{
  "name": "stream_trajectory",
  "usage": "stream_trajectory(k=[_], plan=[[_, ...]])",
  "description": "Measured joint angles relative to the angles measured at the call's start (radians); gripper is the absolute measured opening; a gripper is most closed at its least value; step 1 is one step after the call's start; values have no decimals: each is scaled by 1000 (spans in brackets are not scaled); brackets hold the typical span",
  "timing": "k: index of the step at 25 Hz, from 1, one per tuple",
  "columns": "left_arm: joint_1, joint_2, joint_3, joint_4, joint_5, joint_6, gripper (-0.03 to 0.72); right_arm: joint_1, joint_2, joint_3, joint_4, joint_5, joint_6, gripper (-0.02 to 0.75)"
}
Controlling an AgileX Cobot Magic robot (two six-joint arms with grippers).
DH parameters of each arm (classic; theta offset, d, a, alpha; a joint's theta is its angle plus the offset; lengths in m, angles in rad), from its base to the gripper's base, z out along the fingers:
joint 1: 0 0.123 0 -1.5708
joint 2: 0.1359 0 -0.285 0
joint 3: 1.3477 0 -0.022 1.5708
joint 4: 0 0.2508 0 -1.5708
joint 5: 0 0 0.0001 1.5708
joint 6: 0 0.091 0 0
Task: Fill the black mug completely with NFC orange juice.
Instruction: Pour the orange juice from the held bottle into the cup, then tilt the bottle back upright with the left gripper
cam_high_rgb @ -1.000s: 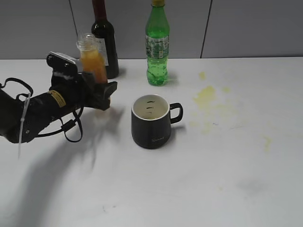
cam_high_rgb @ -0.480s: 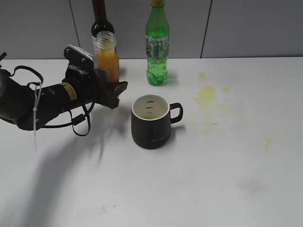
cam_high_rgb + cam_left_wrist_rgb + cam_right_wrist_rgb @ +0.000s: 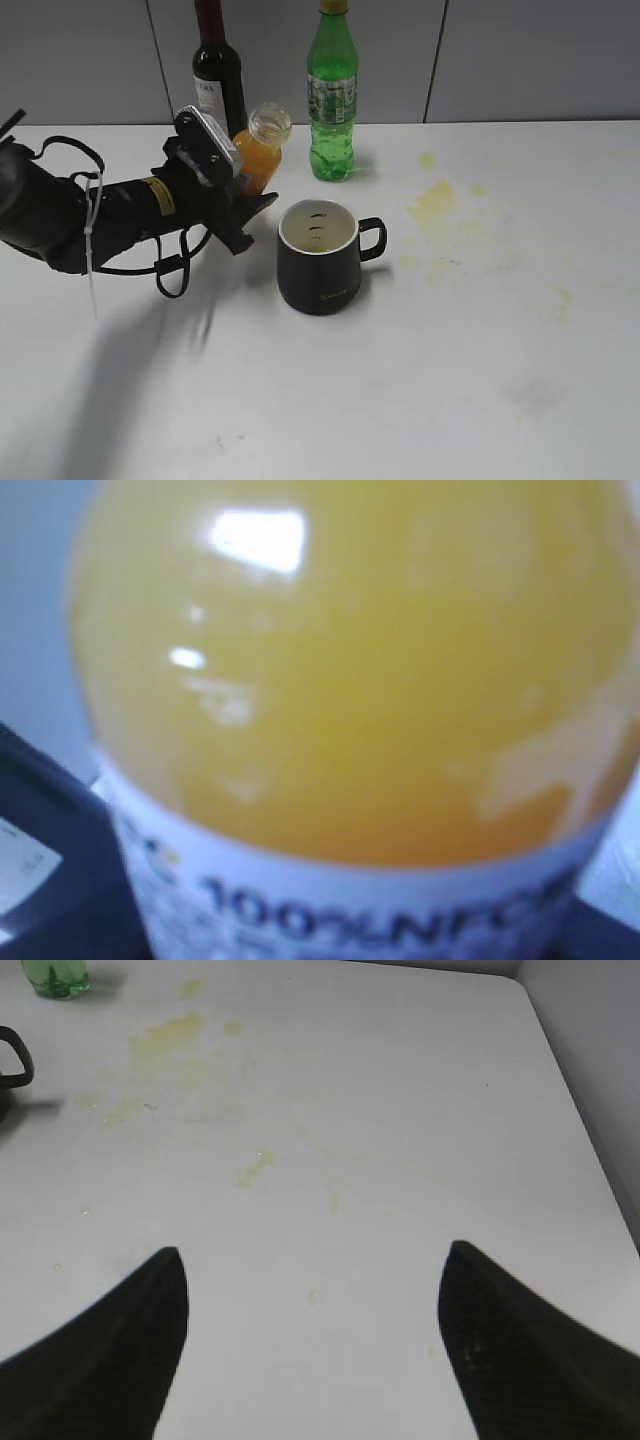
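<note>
The black mug (image 3: 320, 258) stands mid-table, white inside, handle to the right, with some liquid at the bottom. Its handle shows at the left edge of the right wrist view (image 3: 12, 1060). My left gripper (image 3: 240, 205) is shut on the NFC orange juice bottle (image 3: 258, 150), uncapped and tilted with its mouth to the upper right, left of and above the mug's rim. The bottle fills the left wrist view (image 3: 350, 680), with its white label at the bottom. My right gripper (image 3: 315, 1310) is open and empty over bare table; it does not show in the exterior view.
A dark wine bottle (image 3: 217, 75) and a green soda bottle (image 3: 332, 95) stand at the back, behind the juice bottle and mug. Yellowish stains (image 3: 432, 200) mark the table right of the mug. The table's right edge (image 3: 560, 1090) runs close by the right gripper.
My left arm has moved right toward the mug with the juice bottle. The bottle has gone from upright to tilted with its mouth toward the mug. The mug has not moved.
</note>
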Motion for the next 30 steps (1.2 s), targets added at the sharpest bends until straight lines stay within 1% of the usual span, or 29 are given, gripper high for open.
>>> stream_trajectory(k=[5,11,16,25,30], plan=[[-2,0,0,-42,0,183,466,0,0,0,0,0,0,592],[-4,0,0,-94,-12,347,466,0,0,0,0,0,0,592],[-4,0,0,-133,-83,474,466,0,0,0,0,0,0,592],[-4,0,0,-143,-170,636,466,0,0,0,0,0,0,592],[-4,0,0,-175,-205,739,466,0,0,0,0,0,0,592]])
